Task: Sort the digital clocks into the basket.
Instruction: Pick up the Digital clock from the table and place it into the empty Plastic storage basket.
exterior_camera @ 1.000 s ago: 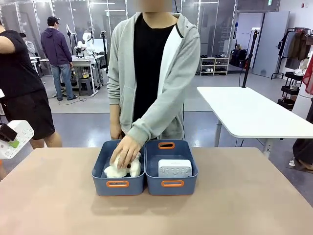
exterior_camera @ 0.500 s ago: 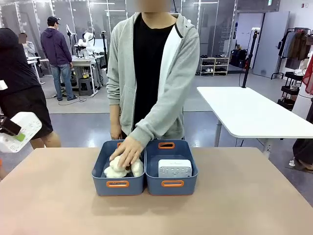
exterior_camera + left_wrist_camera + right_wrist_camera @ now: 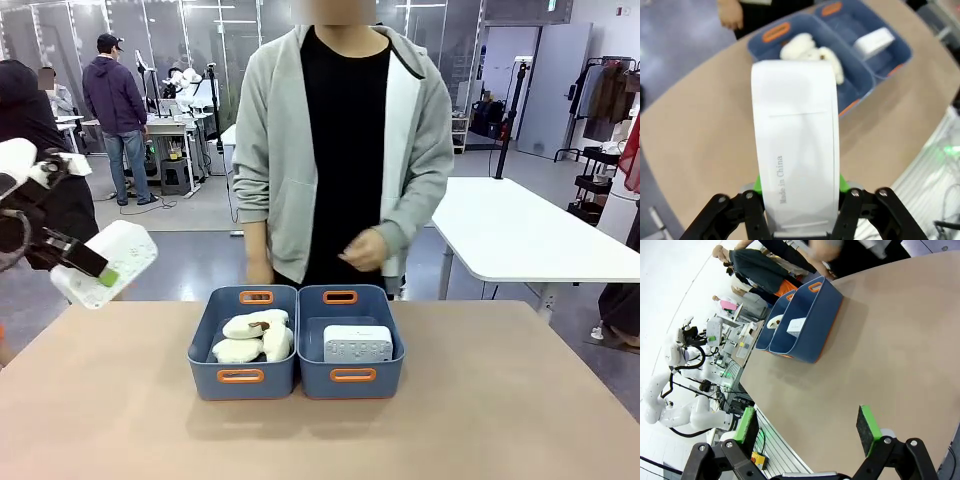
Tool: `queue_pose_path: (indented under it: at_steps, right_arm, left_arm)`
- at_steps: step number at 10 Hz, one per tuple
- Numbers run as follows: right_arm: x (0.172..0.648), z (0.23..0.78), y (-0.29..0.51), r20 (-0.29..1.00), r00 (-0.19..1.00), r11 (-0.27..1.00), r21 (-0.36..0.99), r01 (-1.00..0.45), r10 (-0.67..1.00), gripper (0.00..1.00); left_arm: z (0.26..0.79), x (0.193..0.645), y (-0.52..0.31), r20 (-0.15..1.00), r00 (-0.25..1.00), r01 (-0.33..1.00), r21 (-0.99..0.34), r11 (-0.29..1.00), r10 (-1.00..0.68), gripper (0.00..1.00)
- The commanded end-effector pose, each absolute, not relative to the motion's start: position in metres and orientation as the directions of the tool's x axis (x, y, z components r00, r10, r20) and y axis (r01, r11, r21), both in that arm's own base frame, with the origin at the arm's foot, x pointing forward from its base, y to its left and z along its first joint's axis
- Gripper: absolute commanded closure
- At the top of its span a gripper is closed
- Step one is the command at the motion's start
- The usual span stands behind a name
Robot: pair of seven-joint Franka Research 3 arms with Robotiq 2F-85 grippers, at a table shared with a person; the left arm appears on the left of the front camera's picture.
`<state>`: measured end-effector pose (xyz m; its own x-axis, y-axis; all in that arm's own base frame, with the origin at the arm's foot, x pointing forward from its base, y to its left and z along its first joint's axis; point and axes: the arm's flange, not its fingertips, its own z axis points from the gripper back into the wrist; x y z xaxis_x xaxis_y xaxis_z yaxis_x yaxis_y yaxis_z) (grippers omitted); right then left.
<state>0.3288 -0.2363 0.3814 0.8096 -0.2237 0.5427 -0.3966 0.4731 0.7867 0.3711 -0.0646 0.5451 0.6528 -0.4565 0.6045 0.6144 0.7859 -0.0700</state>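
Observation:
My left gripper point(image 3: 100, 272) hangs above the table's left edge, shut on a white digital clock point(image 3: 118, 258) that sticks out toward the tubs. In the left wrist view that clock point(image 3: 795, 145) stands upright between the green pads of the left gripper point(image 3: 800, 202). A second digital clock point(image 3: 357, 343) lies in the right slate-blue basket point(image 3: 388, 378), also seen from the left wrist as a clock point(image 3: 873, 42) in the basket point(image 3: 900, 52). My right gripper point(image 3: 807, 427) is open and holds nothing, well away from the basket point(image 3: 815, 325).
The joined left tub point(image 3: 205, 370) holds cream plush toys point(image 3: 252, 337). A person stands behind the tubs, one hand point(image 3: 364, 249) raised at waist height. Bare tabletop point(image 3: 480, 420) surrounds the tubs. Another white table point(image 3: 520, 235) stands at the back right.
The person's hand has left the plush toys in the left tub and drawn back to the body. My left gripper has carried its clock rightward, closer to the tubs.

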Motion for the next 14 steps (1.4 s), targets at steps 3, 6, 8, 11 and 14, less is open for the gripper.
queue_pose_path:
  at_steps: [3,6,8,11,14]
  right_arm:
    - [0.326,0.385,-0.236,0.530,0.820,0.480,0.789,-0.383,-0.218,0.00]
    - [0.326,0.385,-0.236,0.530,0.820,0.480,0.789,-0.383,-0.218,0.00]
    - [0.326,0.385,-0.236,0.530,0.820,0.480,0.789,-0.383,-0.218,0.00]
    - [0.326,0.385,-0.236,0.530,0.820,0.480,0.789,-0.383,-0.218,0.00]
    - [0.326,0.385,-0.236,0.530,0.820,0.480,0.789,-0.383,-0.218,0.00]
  left_arm:
    - [0.546,0.375,-0.044,0.610,0.676,0.575,-0.085,0.814,-0.414,0.51]
    - [0.546,0.375,-0.044,0.610,0.676,0.575,-0.085,0.814,-0.414,0.51]
    - [0.543,0.375,-0.043,0.606,0.682,0.571,-0.090,0.816,-0.410,0.48]
    - [0.604,0.464,-0.168,0.386,0.415,0.828,0.214,0.517,-0.824,0.48]
    - [0.594,0.525,-0.294,0.269,0.111,0.947,0.263,0.184,-0.957,0.48]
